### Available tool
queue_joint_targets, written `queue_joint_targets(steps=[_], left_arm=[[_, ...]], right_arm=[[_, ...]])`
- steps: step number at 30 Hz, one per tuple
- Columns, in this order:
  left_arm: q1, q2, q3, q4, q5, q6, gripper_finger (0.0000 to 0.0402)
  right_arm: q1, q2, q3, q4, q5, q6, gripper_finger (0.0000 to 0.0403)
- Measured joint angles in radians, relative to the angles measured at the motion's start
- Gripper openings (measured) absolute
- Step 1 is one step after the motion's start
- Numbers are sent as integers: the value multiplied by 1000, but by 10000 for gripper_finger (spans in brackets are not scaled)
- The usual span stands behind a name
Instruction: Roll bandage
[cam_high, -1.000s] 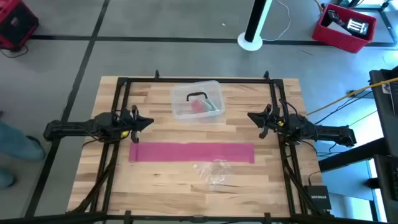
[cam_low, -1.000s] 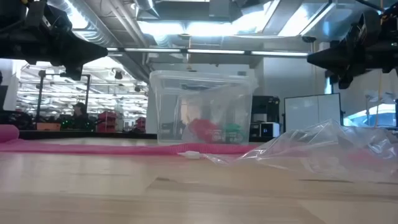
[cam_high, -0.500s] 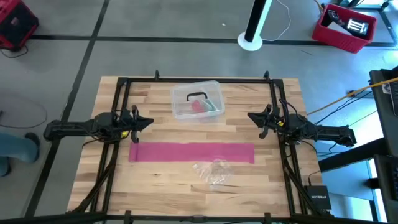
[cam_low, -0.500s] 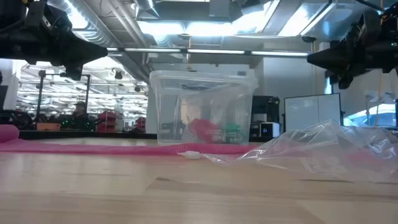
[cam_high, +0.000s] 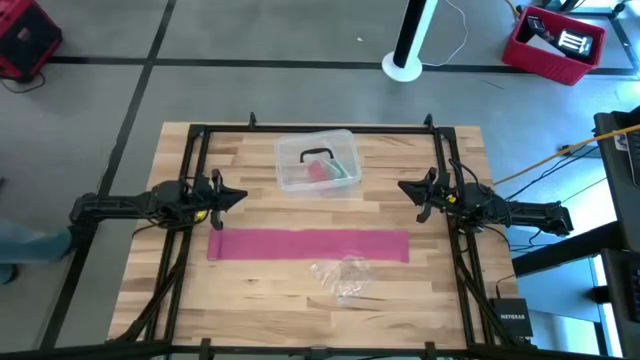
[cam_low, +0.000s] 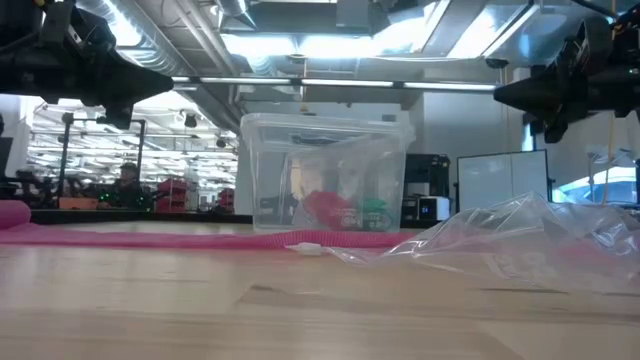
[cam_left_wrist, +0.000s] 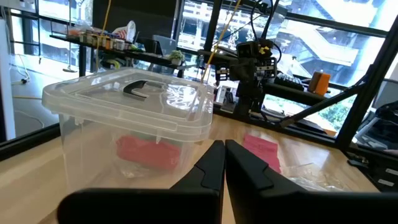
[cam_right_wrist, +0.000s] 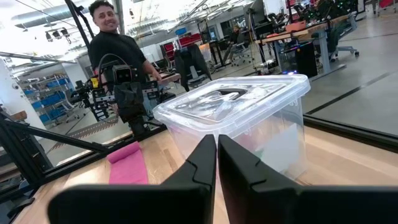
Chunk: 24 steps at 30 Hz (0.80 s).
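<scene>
The pink bandage (cam_high: 310, 245) lies flat and unrolled across the table's middle, running left to right; its ends show in the left wrist view (cam_left_wrist: 261, 148) and the right wrist view (cam_right_wrist: 127, 165). My left gripper (cam_high: 243, 196) hovers shut above the table's left side, beyond the bandage's left end. My right gripper (cam_high: 402, 187) hovers shut above the right side, beyond the bandage's right end. Both touch nothing.
A clear lidded plastic box (cam_high: 317, 161) with pink and green contents stands at the far middle. A crumpled clear plastic wrapper (cam_high: 343, 275) lies just near of the bandage. A person (cam_right_wrist: 118, 56) stands beyond the table's left side.
</scene>
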Motion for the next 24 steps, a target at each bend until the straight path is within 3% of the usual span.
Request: queue_joint_targets(steps=[17, 24], left_arm=[[1, 0, 0, 35, -19, -4, 5], [2, 0, 0, 143, -22, -229, 5]], right_arm=[[0, 0, 0, 0, 0, 0, 21], [0, 0, 0, 0, 0, 0, 21]])
